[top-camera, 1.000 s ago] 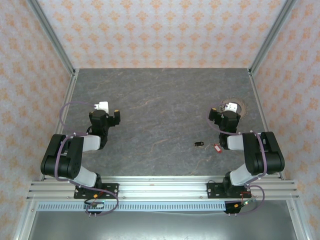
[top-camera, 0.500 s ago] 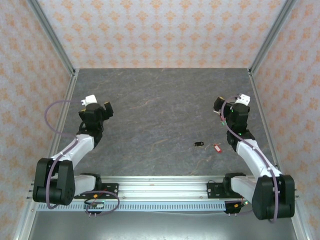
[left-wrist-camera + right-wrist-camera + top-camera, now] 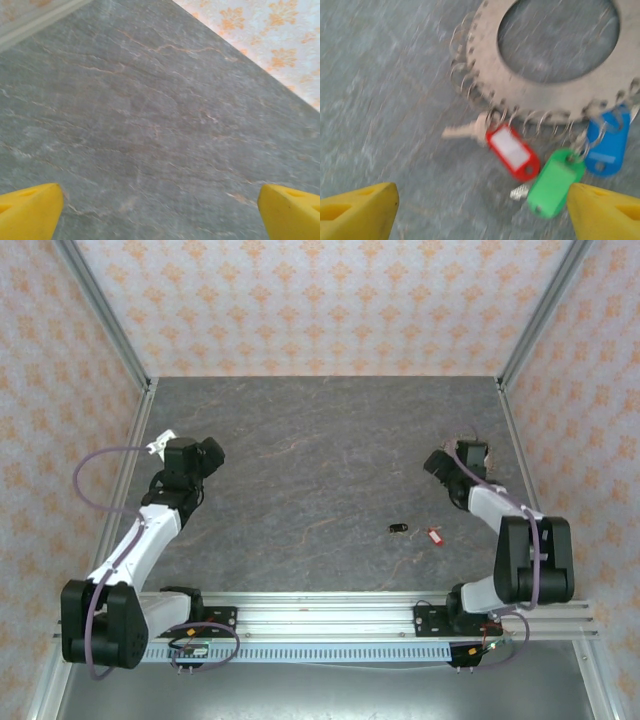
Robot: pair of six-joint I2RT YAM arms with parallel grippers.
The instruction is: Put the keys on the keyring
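The keyring (image 3: 492,75) is a flat grey ring with a toothed rim that carries small wire loops, lying on the table at the back right. Three keys hang from its near edge, with a red tag (image 3: 512,152), a green tag (image 3: 555,182) and a blue tag (image 3: 607,145). My right gripper (image 3: 480,215) hovers open just in front of them, its yellow fingertips (image 3: 357,210) wide apart and empty. Another red-tagged key (image 3: 434,535) and a small black piece (image 3: 398,528) lie loose nearer the front. My left gripper (image 3: 205,452) is open over bare table at the left.
The dark marbled table (image 3: 320,460) is bounded by metal rails and patterned walls on three sides. The keyring lies close to the right rail (image 3: 515,450). The left wrist view has bare tabletop between the yellow fingertips (image 3: 30,210).
Both arms have unfolded and the left gripper has risen. The left gripper swung a little left and back. The right gripper tipped down over the keyring. The loose key and black piece have not moved.
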